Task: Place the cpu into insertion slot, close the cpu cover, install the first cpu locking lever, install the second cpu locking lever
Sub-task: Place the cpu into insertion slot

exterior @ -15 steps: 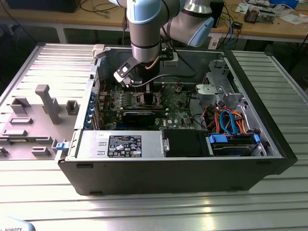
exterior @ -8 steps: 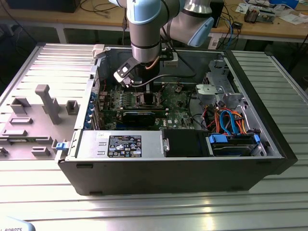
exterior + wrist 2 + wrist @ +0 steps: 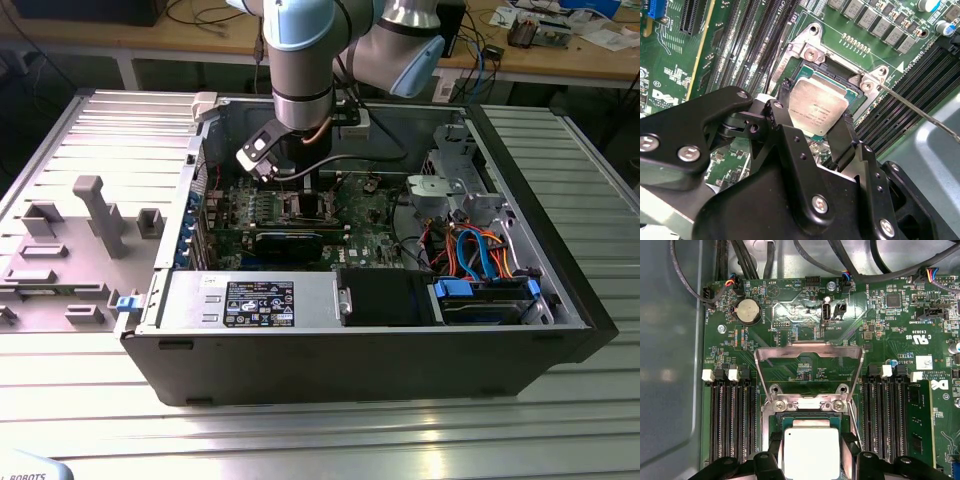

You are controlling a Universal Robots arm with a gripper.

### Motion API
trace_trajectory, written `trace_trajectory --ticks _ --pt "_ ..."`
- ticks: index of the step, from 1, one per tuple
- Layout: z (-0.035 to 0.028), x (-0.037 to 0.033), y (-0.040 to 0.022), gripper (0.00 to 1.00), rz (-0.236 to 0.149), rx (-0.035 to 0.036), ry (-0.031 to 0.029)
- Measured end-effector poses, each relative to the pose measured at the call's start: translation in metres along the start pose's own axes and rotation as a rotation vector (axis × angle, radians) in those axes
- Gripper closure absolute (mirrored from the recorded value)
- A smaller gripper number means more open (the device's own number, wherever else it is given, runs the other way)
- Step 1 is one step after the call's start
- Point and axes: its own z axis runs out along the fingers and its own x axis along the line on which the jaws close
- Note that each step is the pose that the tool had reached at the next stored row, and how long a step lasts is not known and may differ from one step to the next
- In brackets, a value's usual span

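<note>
The gripper (image 3: 816,106) reaches down into the open computer case (image 3: 350,362), its two black fingers (image 3: 785,90) pinching the cpu (image 3: 819,102) by opposite edges. The chip sits silver top up in the insertion slot (image 3: 807,415) or just above it (which of the two I cannot tell). The cpu cover (image 3: 809,346) is flipped open beyond the slot, hinged at its rim. A thin metal lever (image 3: 920,114) juts free beside the slot, over the green motherboard (image 3: 790,305).
</note>
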Motion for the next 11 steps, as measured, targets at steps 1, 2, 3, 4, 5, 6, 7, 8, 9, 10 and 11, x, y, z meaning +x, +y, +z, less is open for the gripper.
trace_trajectory --ticks 1,2,3,4,5,6,7,8,9,10,11 --pt "0.0002 0.0 0.0 0.45 0.001 -0.0001 0.0" --pt "0.0008 0.0 -0.0001 0.45 0.001 0.0001 -0.0003" --pt "0.0012 0.0 -0.0001 0.45 0.001 0.0 -0.0004" --pt "0.0013 -0.0001 -0.0001 0.45 0.001 0.0002 -0.0005" --pt "0.0013 0.0 -0.0002 0.45 0.001 0.0001 -0.0004" --pt "0.0014 0.0 -0.0001 0.45 0.001 0.0 -0.0003" --pt "0.0014 0.0 -0.0001 0.45 0.001 -0.0001 -0.0003" --pt "0.0014 0.0 -0.0001 0.45 0.001 -0.0001 -0.0003" --pt "0.0017 0.0002 0.0 0.45 0.001 -0.0005 0.0005" --pt "0.0017 0.0002 -0.0001 0.45 0.001 -0.0005 0.0004" --pt "0.0017 0.0001 -0.0001 0.45 0.001 -0.0004 0.0002"
